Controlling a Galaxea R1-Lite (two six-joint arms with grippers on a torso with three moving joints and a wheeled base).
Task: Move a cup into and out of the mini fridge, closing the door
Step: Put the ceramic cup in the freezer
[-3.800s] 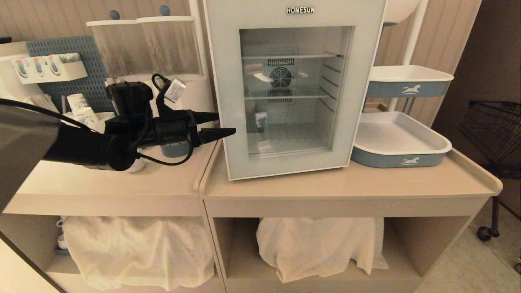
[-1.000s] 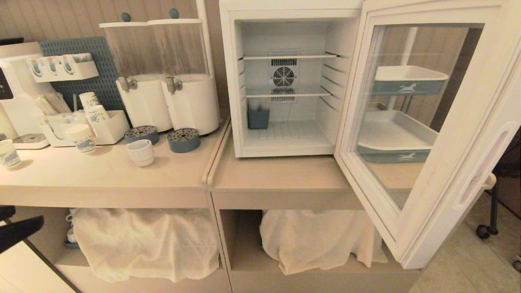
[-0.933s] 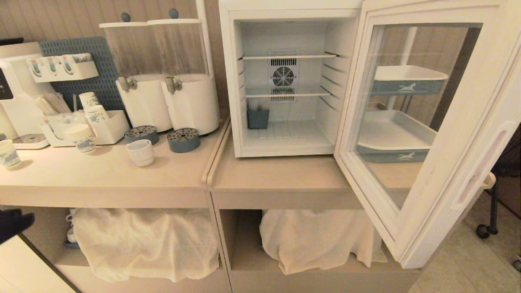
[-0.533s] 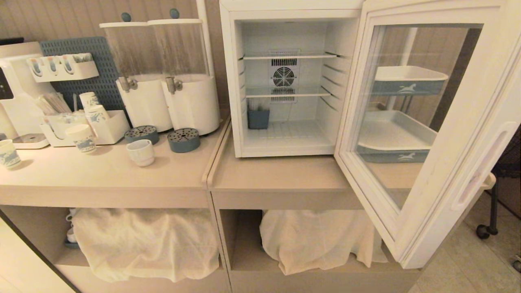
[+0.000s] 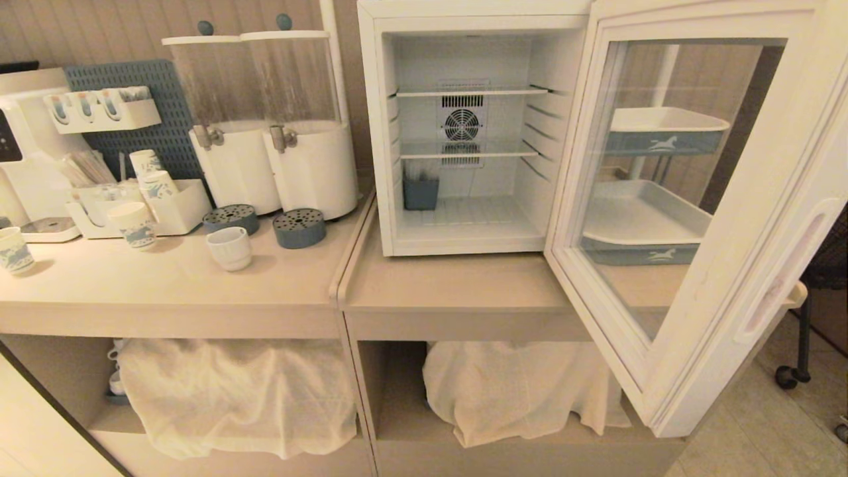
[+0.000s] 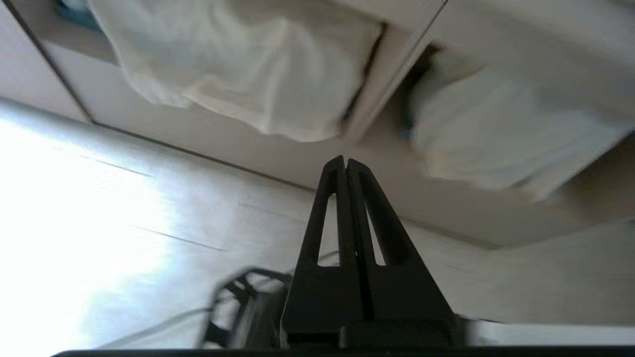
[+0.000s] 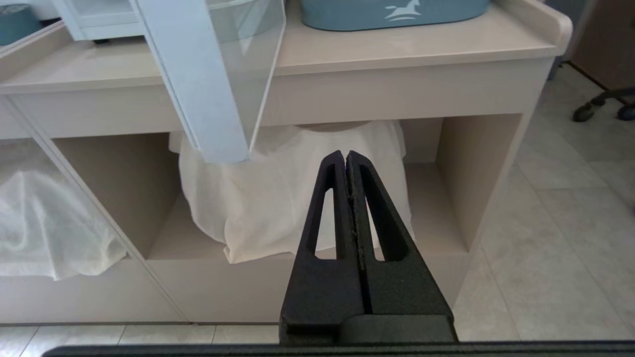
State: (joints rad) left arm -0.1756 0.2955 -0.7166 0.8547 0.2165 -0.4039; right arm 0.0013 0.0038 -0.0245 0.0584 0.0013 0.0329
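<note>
Head view: mini fridge (image 5: 464, 132) stands w/ door (image 5: 695, 218) swung wide to your right, prob. so the cup can go in; its bottom shelf is bare bar a small blue bin (image 5: 421, 193) at back-left. Counter (image 5: 464, 291) front edge is free, but door overhangs it. Cup (image 5: 229, 248) sits on left counter, just beside the grey discs (image 5: 299, 227). Left gripper (image 6: 345, 166) & right gripper (image 7: 346, 158) both pinched together, empty, low by the cabinet, well apart from the cup.
</note>
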